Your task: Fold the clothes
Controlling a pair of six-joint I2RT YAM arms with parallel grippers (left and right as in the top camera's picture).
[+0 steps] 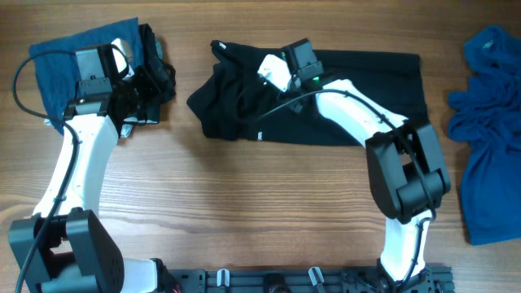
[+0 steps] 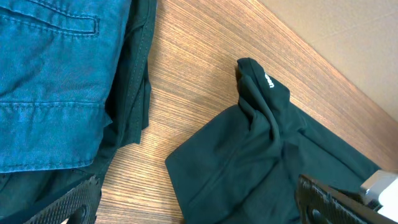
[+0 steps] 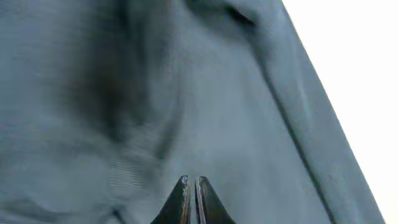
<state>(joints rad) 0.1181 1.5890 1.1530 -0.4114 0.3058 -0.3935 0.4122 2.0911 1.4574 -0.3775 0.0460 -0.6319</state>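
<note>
**A:** Which step is in hand?

**B:** Folding the black polo shirt (image 1: 391,77), I'd judge. It lies mid-counter (image 1: 244,203) toward the far edge, its right half flat and its left half bunched.

**A:** And the grippers?

**B:** The right gripper (image 3: 193,182) sits on the bunched part, fingers pressed together. Whether cloth is caught between them, I cannot tell. The left gripper (image 1: 137,88) hangs spread wide, holding nothing, over the blue garment (image 1: 57,69) at the far left corner.

**A:** Next move?

**B:** Probably drawing that bunched half out smooth, which needs a sure pinch on one layer. The blue heap (image 1: 488,138) at the right edge looks unfolded.
</note>
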